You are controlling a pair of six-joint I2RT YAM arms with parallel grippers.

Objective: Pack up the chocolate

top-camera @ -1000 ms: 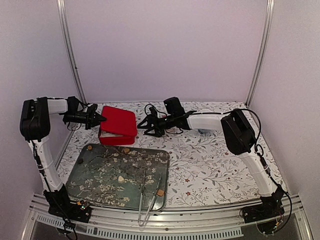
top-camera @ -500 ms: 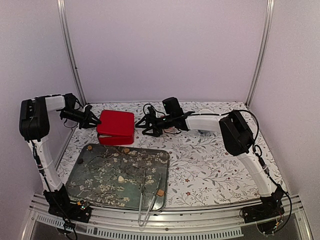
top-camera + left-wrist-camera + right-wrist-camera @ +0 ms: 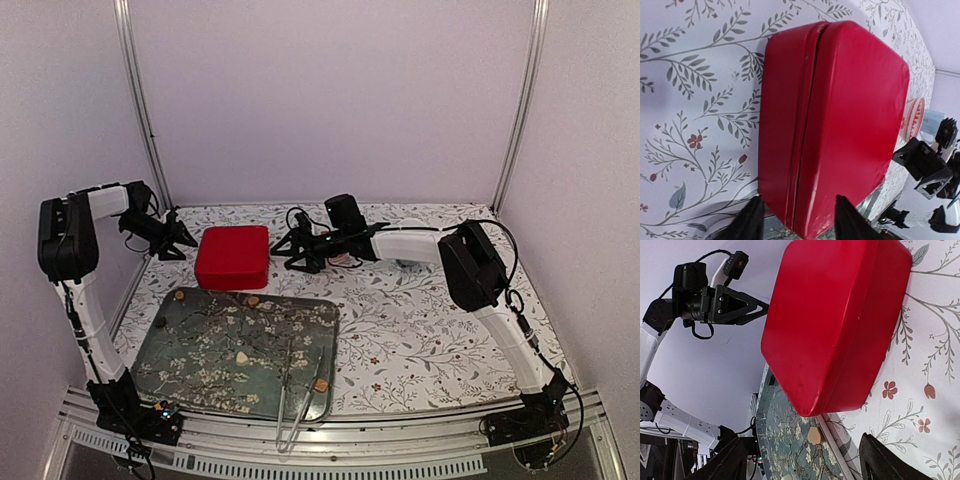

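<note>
The red box (image 3: 232, 256) lies closed on the patterned tablecloth behind the tray. My left gripper (image 3: 176, 240) hovers just left of it, open and empty; in the left wrist view its fingertips (image 3: 753, 224) frame the near corner of the red box (image 3: 835, 120) without touching it. On the box's right, my right gripper (image 3: 291, 248) is open and holds nothing. Loose chocolate pieces lie on the tray: one tan piece (image 3: 252, 300) near its far edge, a cream one (image 3: 242, 356) in the middle, a caramel one (image 3: 321, 384) by the tongs. The tan chocolate (image 3: 816, 435) shows under the red box (image 3: 835, 325).
The dark floral tray (image 3: 200, 370) fills the near left of the table, with metal tongs (image 3: 293, 405) lying over its front right corner. A red-and-white patterned bowl (image 3: 914, 117) stands beyond the box, near the right gripper. Frame posts rise at both back corners.
The red lid has come down from tilted open to shut. My left gripper let go of it, opened and drew back to the left. The right gripper barely moved.
</note>
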